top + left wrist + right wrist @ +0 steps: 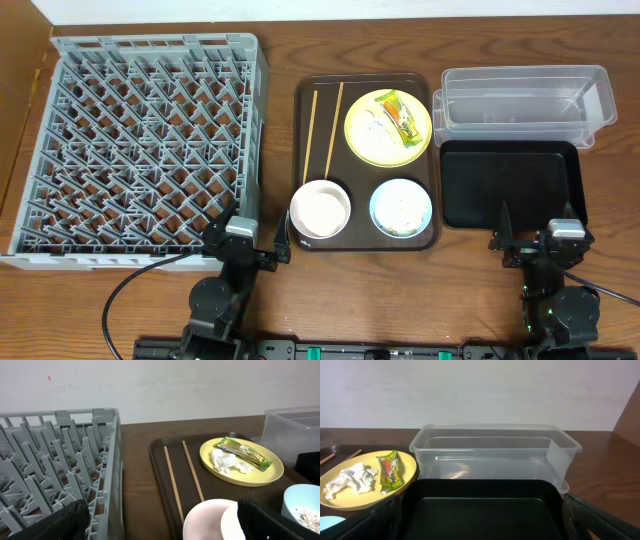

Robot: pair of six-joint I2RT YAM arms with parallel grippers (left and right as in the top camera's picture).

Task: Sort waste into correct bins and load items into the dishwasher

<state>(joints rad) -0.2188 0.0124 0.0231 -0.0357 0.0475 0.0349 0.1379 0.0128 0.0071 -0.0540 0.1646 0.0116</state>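
The grey dishwasher rack fills the left side. On a brown serving tray lie two chopsticks, a yellow plate carrying a green-and-yellow wrapper and a crumpled tissue, a white bowl, and a light blue bowl with rice-like scraps. The clear tub and black tray sit at right. My left gripper stands open and empty near the rack's front corner, beside the white bowl. My right gripper is open at the black tray's near edge.
The wooden table's front strip holds both arm bases and their cables. A bare strip of wood separates the rack from the serving tray. The clear tub stands directly behind the black tray.
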